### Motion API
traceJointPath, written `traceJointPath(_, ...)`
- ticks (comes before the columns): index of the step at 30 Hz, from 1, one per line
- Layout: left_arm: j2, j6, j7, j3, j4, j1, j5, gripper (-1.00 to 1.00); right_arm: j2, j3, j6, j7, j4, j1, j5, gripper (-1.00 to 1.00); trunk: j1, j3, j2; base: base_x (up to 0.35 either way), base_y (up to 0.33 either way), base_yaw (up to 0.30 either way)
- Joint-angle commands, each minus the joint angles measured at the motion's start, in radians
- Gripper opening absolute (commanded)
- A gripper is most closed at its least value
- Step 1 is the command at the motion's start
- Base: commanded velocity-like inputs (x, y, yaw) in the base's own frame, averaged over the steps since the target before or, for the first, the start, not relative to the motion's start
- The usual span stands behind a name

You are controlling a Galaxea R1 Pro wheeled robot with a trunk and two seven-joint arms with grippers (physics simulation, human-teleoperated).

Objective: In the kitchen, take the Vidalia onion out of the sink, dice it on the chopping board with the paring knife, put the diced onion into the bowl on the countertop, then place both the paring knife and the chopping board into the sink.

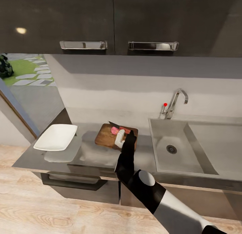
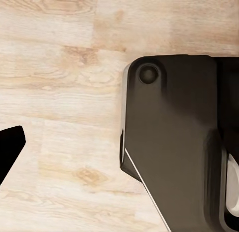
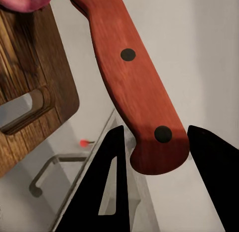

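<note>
You are holding your right gripper over the chopping board, jaws closing on the paring knife handle; the Vidalia onion is lying on the board beside it.

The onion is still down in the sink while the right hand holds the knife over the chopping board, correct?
Not quite: the onion lies on the chopping board, not in the sink, as the head view shows. The rest stands: the right hand holds the knife by its red handle over the board.
</note>
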Motion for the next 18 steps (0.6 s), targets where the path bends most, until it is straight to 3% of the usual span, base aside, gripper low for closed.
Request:
traceJointPath(1, 0.001, -0.001, 0.009, -0.009, -0.003, 0.001, 0.003, 1.0, 0.0, 0.003, 0.005, -0.01, 0.003, -0.001, -0.009, -1.0, 0.001, -0.002, -0.002, 0.031, -0.015, 0.0)
traceJointPath(18, 0.001, -0.001, 0.009, -0.009, -0.003, 0.001, 0.003, 1.0, 0.001, 0.004, 0.003, -0.01, 0.068, -0.001, -0.009, -1.0, 0.001, -0.002, -0.002, 0.011, -0.002, 0.0)
